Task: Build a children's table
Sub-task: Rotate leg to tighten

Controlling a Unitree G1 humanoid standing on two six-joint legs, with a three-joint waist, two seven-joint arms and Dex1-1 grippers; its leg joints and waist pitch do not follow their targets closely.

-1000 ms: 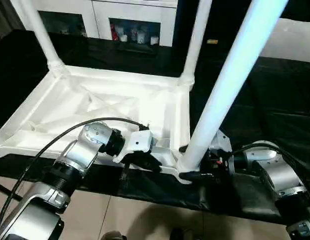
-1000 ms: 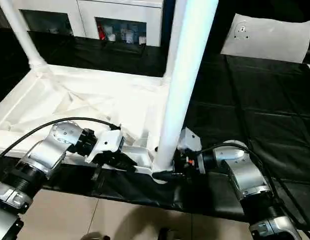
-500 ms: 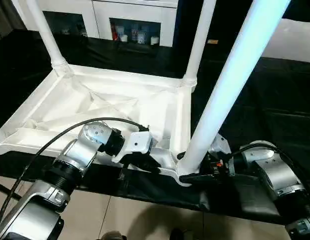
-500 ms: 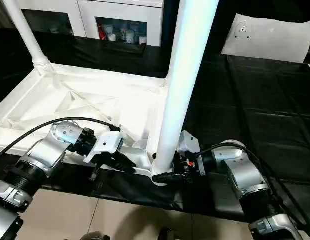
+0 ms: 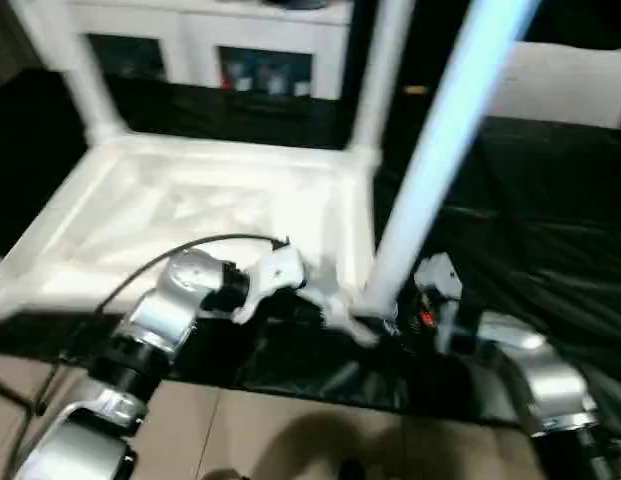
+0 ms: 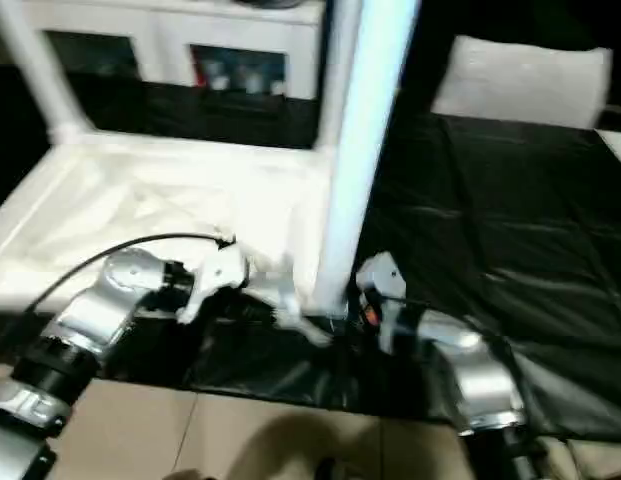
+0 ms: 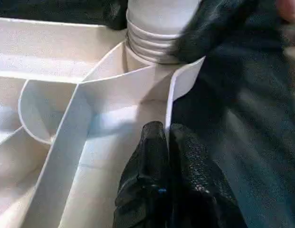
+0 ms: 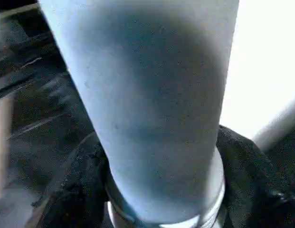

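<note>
Leg seating, near corner.
Your left gripper (image 7: 167, 142) pinches the tabletop (image 5: 190, 200) rim; right gripper (image 8: 157, 190) clamps the leg (image 5: 430, 170).

This looks like an indoor room, a lab or demo space more than a plain home. A raised work surface is draped in a black sheet (image 6: 510, 210) with creases, and beige floor tiles (image 5: 290, 430) show below its edge. Behind stands a white cabinet (image 5: 200, 40) with glass doors, small items on its shelves too blurred to name.
</note>
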